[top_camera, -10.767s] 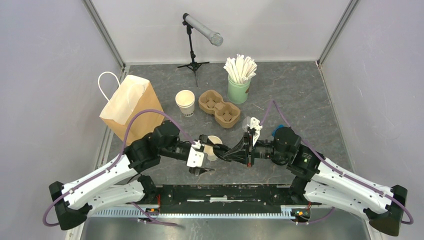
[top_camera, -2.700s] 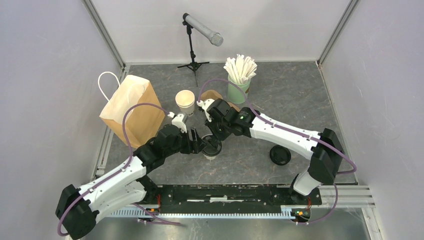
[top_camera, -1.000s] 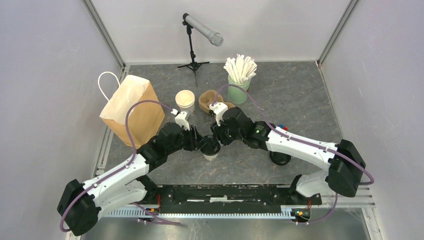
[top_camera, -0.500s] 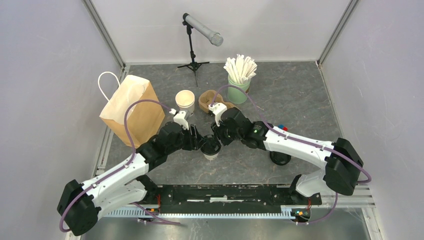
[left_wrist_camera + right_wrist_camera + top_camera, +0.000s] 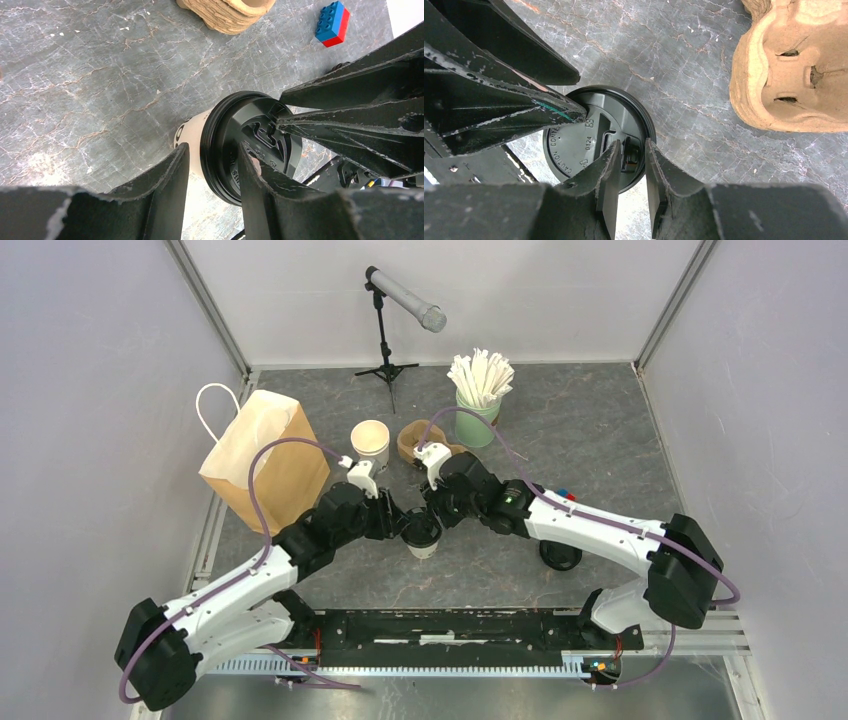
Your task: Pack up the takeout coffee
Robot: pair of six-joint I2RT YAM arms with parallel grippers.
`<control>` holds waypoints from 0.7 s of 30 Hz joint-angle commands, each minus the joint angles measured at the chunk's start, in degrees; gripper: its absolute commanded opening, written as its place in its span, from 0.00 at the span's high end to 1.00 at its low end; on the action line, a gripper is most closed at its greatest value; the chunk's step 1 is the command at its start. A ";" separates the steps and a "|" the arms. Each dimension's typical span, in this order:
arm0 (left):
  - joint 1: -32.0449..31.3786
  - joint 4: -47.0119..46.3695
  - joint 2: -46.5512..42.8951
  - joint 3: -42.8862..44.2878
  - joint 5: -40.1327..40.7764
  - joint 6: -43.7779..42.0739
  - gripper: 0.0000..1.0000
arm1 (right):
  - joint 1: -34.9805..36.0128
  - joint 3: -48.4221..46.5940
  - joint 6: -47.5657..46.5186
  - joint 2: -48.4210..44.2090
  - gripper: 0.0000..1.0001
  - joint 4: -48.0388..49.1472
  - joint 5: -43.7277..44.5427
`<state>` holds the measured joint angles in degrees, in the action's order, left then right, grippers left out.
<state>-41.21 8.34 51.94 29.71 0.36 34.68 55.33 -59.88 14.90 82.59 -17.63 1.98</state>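
Top external view: the coffee cup (image 5: 421,538) stands upright near the middle of the grey table (image 5: 600,440), with its black lid (image 5: 574,150) on. Your two arms meet over it. Your left gripper (image 5: 398,524) comes in from the cup's left, and your right gripper (image 5: 434,517) from behind and to the right.

Left wrist view: the fingers are part-way apart and straddle the lid's rim. One finger is beside the white cup wall, the other lies over the lid top. You cannot tell whether they pinch the rim.

Right wrist view: the fingers are narrow with a slim gap, tips down on the lid near its drinking hole. Grip or bare contact, cannot tell.

Around the cup:
- A paper bag (image 5: 262,455) stands upright, well to the left.
- A stack of empty cups (image 5: 370,445) sits beyond the left gripper.
- A cardboard carrier (image 5: 794,65) lies just past the right gripper.
- A green pot of straws (image 5: 480,405) is farther back.
- A loose lid (image 5: 560,556) lies off to the right, apart from the cup.
- A red-and-blue brick (image 5: 332,22) sits on the table.
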 commanded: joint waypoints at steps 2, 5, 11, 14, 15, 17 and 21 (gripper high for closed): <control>0.17 -0.87 1.79 -0.70 -0.07 0.96 0.53 | -0.20 -1.04 -0.89 0.78 0.69 1.61 1.09; 0.16 -2.27 2.75 -2.02 -1.36 1.62 0.50 | -0.18 0.43 -0.72 0.65 0.67 2.07 1.10; 0.14 -2.52 4.68 -3.43 -1.79 1.79 0.48 | -0.22 2.49 -1.13 -0.40 0.68 2.69 2.20; 0.17 -2.19 5.16 -3.48 -2.66 2.16 0.52 | -0.31 3.88 -1.35 -0.67 0.68 3.00 2.42; 0.16 -2.06 5.22 -3.59 -2.81 2.31 0.54 | -0.39 4.49 -1.28 -0.75 0.68 3.14 2.42; 0.17 -1.63 5.19 -3.85 -2.78 2.48 0.55 | -0.42 6.46 -1.32 -1.30 0.68 3.87 2.44; 0.17 -1.63 4.93 -5.46 -3.26 4.15 0.57 | -0.66 10.54 -1.18 -3.09 0.68 5.90 2.26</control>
<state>-41.21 1.17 55.77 27.75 -2.83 36.80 55.33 -53.89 14.68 80.95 -11.05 2.59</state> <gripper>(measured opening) 0.453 0.321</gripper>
